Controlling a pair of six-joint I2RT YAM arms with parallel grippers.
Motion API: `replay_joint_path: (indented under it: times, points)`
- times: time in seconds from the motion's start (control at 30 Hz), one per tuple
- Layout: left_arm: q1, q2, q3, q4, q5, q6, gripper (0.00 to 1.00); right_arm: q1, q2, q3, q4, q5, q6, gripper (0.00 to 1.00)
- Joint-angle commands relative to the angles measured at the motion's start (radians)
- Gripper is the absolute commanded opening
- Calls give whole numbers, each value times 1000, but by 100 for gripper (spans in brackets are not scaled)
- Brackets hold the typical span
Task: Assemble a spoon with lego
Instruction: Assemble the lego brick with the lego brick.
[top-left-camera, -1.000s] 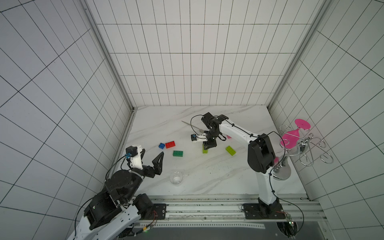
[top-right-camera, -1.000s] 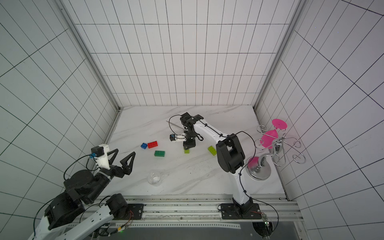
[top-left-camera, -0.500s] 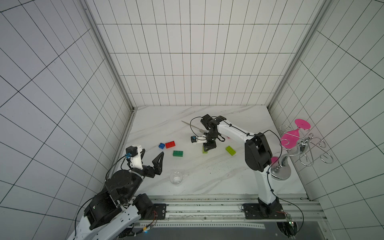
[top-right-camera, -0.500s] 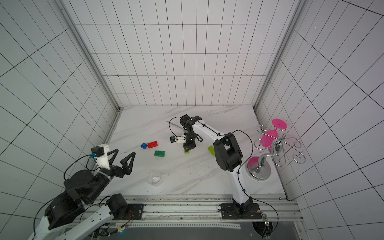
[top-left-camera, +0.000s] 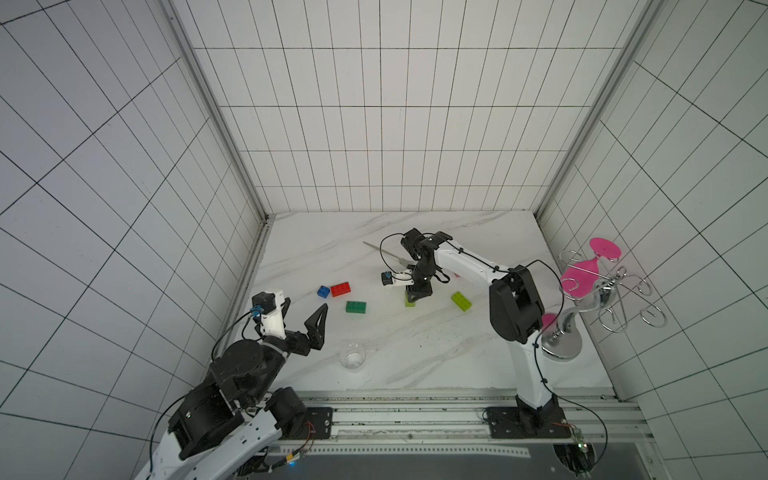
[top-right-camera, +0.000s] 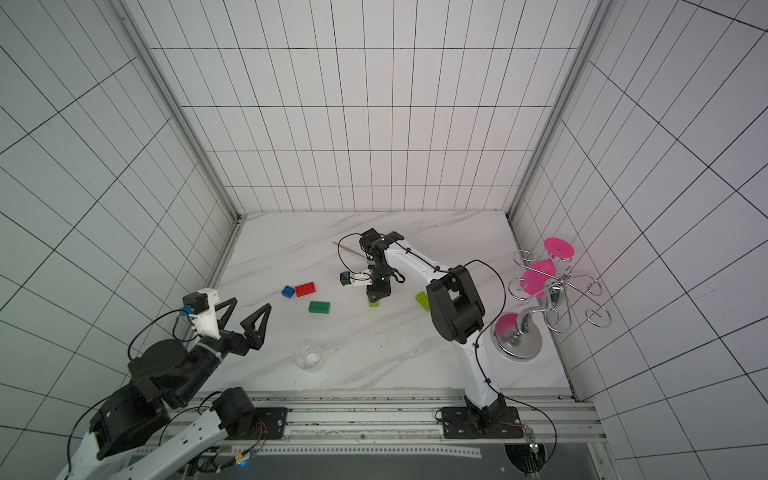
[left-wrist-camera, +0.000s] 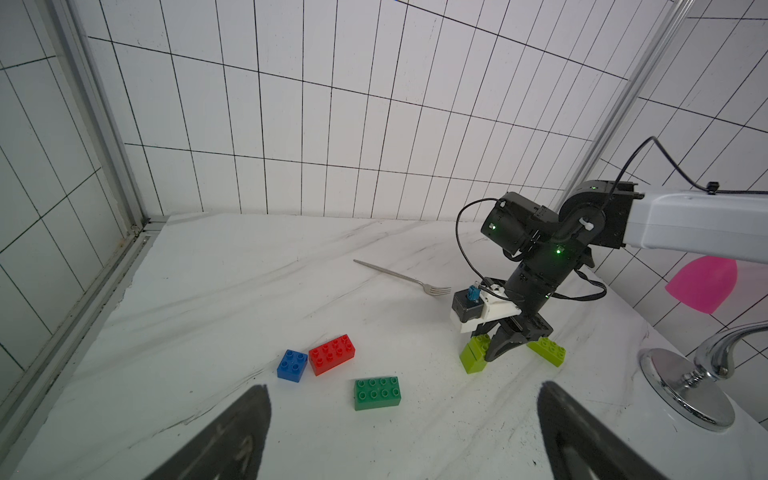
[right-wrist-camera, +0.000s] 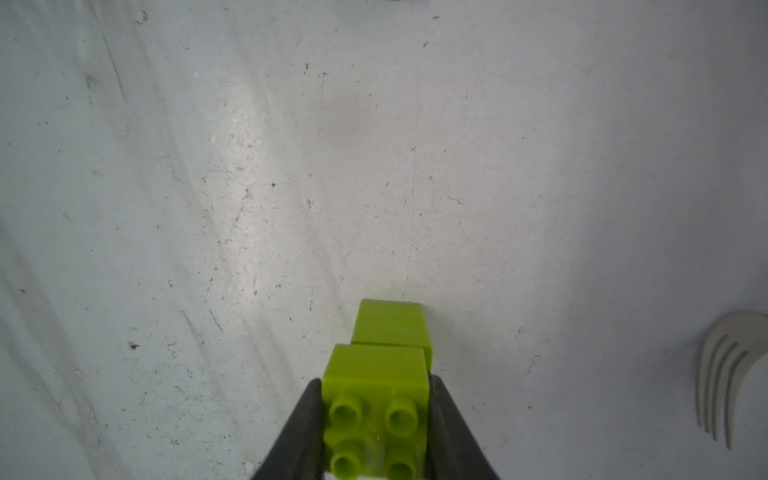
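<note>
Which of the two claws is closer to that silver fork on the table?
Right. The right gripper, shut on a lime brick, stands close beside the fork; the left gripper hangs open much farther away.

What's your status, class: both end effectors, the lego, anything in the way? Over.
Right end effector shut on lime green brick, down at the table. Left end effector open, empty. Blue brick, red brick, dark green brick loose. Fork close by, not blocking.
</note>
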Motion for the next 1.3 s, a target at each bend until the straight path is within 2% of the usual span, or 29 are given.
replay_joint_path:
  times: [0.0,0.17,0.47,1.27]
  points:
    - [-3,2,-6,22,-9,10,98,-3,48,10,-4,31,10,32]
    - [-3,1,-8,25,-8,13,98,0,-14,8,15,-19,20,32]
    - [-3,7,-8,27,-7,13,98,1,-60,22,5,-12,15,33]
    - [-3,7,-9,28,-3,14,98,-2,55,28,-26,30,-12,33]
